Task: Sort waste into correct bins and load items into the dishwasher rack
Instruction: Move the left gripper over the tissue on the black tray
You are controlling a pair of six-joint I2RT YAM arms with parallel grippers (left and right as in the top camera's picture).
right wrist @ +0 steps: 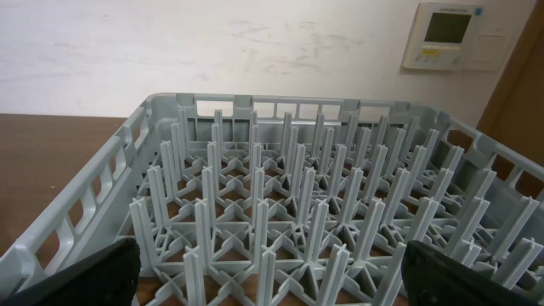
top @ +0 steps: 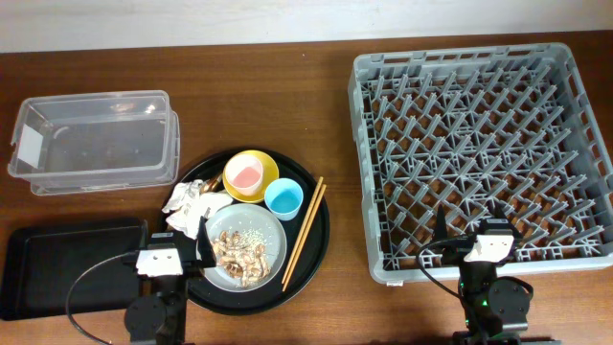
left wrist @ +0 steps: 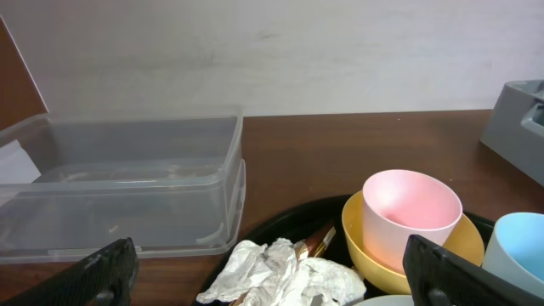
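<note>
Gripping state, left: my left gripper (top: pixel 174 247) is released, jaws wide, nothing between them; it sits over the near-left edge of the round black tray (top: pixel 316 240).
Gripping state, right: my right gripper (top: pixel 476 233) is released and empty, well right of the round black tray, at the near wall of the dishwasher rack (top: pixel 362 163).
Plate (top: pixel 273 251): on the tray's near half, carrying the food scraps (top: pixel 238 254).
Napkin (top: pixel 187 211): on the tray's left side, with the gold-brown wrapper (left wrist: pixel 316 242) against it.
Yellow bowl (top: pixel 268 172): on the tray's far side, pink cup (top: pixel 243 174) upright inside it.
Blue cup (top: pixel 283 198): on the tray, just right of the bowl.
Chopsticks (top: pixel 305 233): lying along the tray's right side.
Clear box (top: pixel 91 96): on the table beyond the tray's far-left edge.
Flat black tray (top: pixel 57 264): left of the round tray; whether they touch I cannot tell.
Dishwasher rack: right of the tray, apart from it.
</note>
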